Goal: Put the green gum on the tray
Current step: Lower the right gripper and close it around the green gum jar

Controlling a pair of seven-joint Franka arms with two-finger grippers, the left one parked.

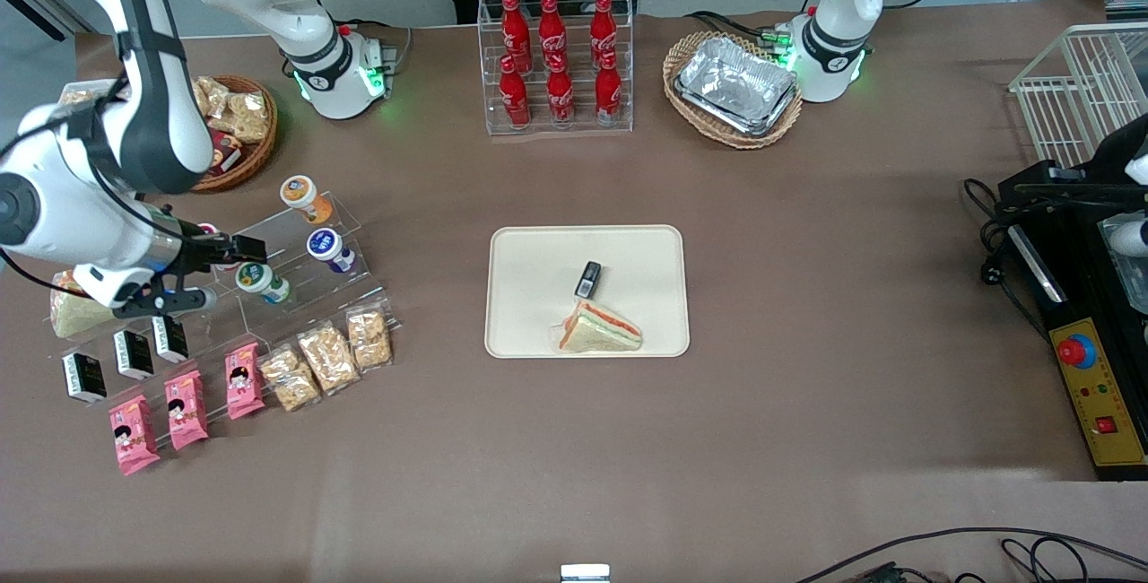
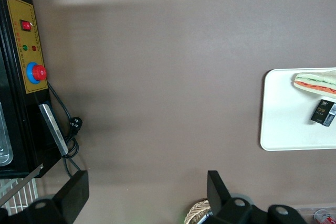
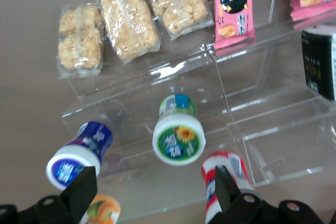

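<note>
The green gum (image 1: 262, 282), a small white bottle with a green-rimmed lid, lies tilted on a clear acrylic stepped stand (image 1: 345, 222) toward the working arm's end of the table. In the right wrist view the green gum (image 3: 178, 139) shows its lid just ahead of the fingertips, not between them. My gripper (image 1: 220, 274) (image 3: 153, 182) hovers open right beside the gum, holding nothing. The cream tray (image 1: 538, 278) (image 2: 283, 114) lies flat at the table's middle, well away from the gripper.
A blue-lidded bottle (image 1: 327, 247), an orange-lidded bottle (image 1: 300, 193) and a red-and-white bottle (image 3: 226, 177) crowd the gum. A sandwich (image 1: 599, 330) and a black packet (image 1: 588, 279) lie on the tray. Snack packs (image 1: 327, 357) line the stand's lowest step.
</note>
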